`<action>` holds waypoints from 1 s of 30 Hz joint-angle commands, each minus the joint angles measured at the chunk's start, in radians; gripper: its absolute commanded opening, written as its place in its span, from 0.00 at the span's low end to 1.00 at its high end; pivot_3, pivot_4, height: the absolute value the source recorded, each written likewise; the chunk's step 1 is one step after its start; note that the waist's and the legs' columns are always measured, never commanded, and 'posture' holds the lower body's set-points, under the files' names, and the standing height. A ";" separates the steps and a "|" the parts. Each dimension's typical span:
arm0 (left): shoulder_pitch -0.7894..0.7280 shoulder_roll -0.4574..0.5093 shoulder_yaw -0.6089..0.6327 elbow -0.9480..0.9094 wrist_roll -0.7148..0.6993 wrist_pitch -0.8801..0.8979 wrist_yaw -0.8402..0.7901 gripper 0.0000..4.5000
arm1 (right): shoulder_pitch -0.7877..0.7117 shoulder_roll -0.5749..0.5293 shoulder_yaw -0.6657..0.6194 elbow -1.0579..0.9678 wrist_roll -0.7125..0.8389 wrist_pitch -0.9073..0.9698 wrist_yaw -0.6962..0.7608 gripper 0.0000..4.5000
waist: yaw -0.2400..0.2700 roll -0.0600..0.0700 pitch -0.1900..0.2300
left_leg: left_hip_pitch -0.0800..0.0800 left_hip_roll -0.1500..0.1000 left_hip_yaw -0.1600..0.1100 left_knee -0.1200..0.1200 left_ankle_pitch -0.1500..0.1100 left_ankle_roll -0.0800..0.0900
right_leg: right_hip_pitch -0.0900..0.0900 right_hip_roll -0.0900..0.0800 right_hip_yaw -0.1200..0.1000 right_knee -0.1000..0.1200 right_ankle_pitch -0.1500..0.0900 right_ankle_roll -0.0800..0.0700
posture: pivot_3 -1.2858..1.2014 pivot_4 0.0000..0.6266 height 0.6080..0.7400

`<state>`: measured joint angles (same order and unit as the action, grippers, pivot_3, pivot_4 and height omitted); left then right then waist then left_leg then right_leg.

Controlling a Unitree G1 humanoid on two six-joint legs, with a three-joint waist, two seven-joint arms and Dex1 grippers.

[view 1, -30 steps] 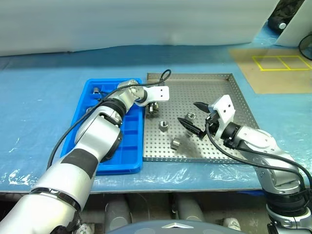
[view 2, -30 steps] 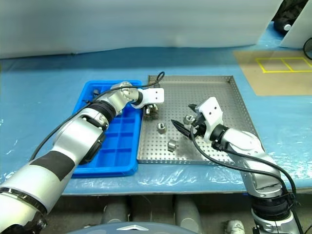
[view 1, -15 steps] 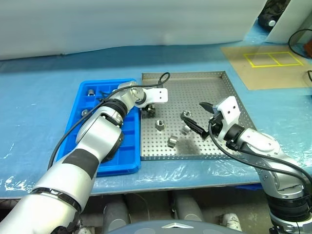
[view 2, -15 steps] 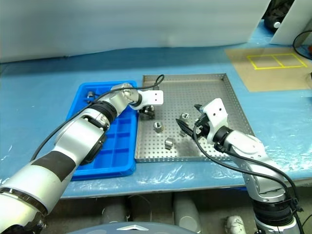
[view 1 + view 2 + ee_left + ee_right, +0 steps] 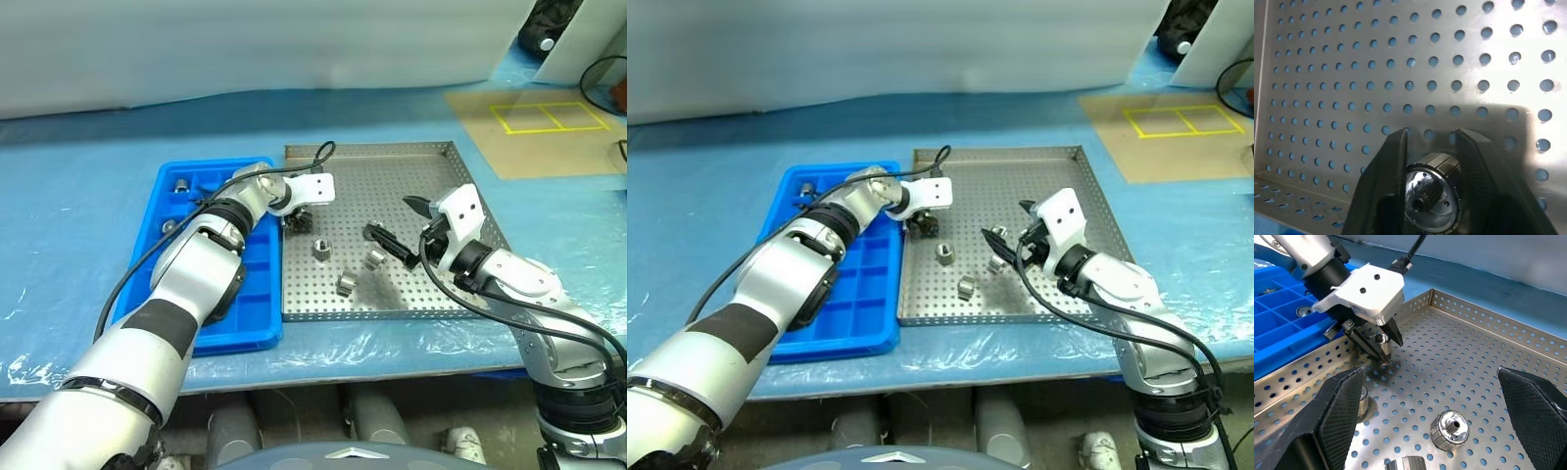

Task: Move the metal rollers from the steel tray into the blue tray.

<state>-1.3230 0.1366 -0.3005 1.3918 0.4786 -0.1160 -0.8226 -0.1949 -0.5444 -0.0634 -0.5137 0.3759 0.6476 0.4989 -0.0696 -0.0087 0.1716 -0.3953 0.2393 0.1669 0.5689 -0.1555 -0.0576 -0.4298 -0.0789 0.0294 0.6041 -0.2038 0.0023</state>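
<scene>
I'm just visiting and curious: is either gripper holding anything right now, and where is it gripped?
The left gripper is shut on a metal roller, its fingers pinching the ridged round sides, in the steel tray. The right gripper is open and holds nothing.

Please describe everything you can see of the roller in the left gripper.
The roller is a short, shiny silver metal cylinder with a ribbed side and a toothed hollow centre. The left gripper is shut on it, one black finger on each side. It sits low over the steel tray, near the rim beside the blue tray.
</scene>
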 commanded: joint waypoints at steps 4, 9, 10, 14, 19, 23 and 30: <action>-0.026 0.015 0.137 -0.021 -0.129 -0.036 -0.070 0.38 | -0.042 0.006 0.013 0.021 -0.008 -0.045 0.018 1.00 | 0.004 0.000 0.000 | -0.009 0.000 0.000 -0.001 -0.001 0.002 | -0.008 0.000 0.000 -0.001 0.000 0.000 | 0.30 0.24 1.00; -0.027 0.032 0.227 -0.032 -0.220 -0.042 -0.189 0.38 | -0.070 0.008 0.029 0.061 -0.014 -0.066 0.040 1.00 | 0.011 0.000 0.000 | -0.008 0.000 0.000 -0.004 -0.001 0.003 | -0.008 0.000 0.000 -0.001 0.000 0.000 | 0.32 0.24 1.00; -0.022 0.040 0.233 -0.035 -0.228 -0.048 -0.219 0.38 | -0.078 0.010 0.034 0.071 -0.015 -0.071 0.044 1.00 | 0.012 0.000 0.000 | -0.008 0.000 0.000 -0.004 -0.001 0.002 | -0.008 0.000 0.000 -0.001 0.000 0.000 | 0.32 0.24 1.00; 0.007 0.072 0.249 -0.049 -0.257 -0.079 -0.319 0.38 | -0.106 0.017 0.052 0.110 -0.022 -0.093 0.062 1.00 | 0.016 0.000 0.000 | -0.007 0.000 0.000 -0.004 0.000 0.001 | -0.008 0.000 0.000 0.000 0.000 0.000 | 0.33 0.24 1.00; 0.064 0.139 0.271 -0.089 -0.316 -0.127 -0.495 0.38 | -0.146 0.028 0.069 0.165 -0.030 -0.122 0.090 1.00 | 0.029 0.000 0.000 | -0.005 0.000 0.000 -0.004 0.001 -0.001 | -0.007 0.000 0.000 0.002 0.000 0.000 | 0.36 0.24 1.00; 0.094 0.198 0.271 -0.102 -0.324 -0.141 -0.490 0.38 | -0.185 0.037 0.090 0.221 -0.039 -0.150 0.119 1.00 | 0.045 0.001 0.000 | -0.005 0.000 0.000 -0.005 0.001 -0.001 | -0.008 0.000 0.000 0.002 0.001 0.000 | 0.38 0.24 1.00; 0.035 0.184 0.284 -0.093 -0.332 -0.189 -0.312 0.38 | -0.218 0.066 0.111 0.270 -0.057 -0.180 0.135 1.00 | 0.093 0.000 0.001 | -0.006 0.000 0.000 -0.004 0.001 -0.002 | -0.007 -0.001 0.000 0.002 0.001 0.000 | 0.38 0.24 1.00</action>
<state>-1.2272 0.3344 -0.0442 1.3240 0.1857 -0.2976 -1.1308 -0.3980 -0.4796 0.0548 -0.2308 0.3236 0.4916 0.6315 0.0230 -0.0083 0.1722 -0.4013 0.2395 0.1670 0.5647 -0.1537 -0.0603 -0.4364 -0.0800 0.0291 0.6059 -0.2032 0.0020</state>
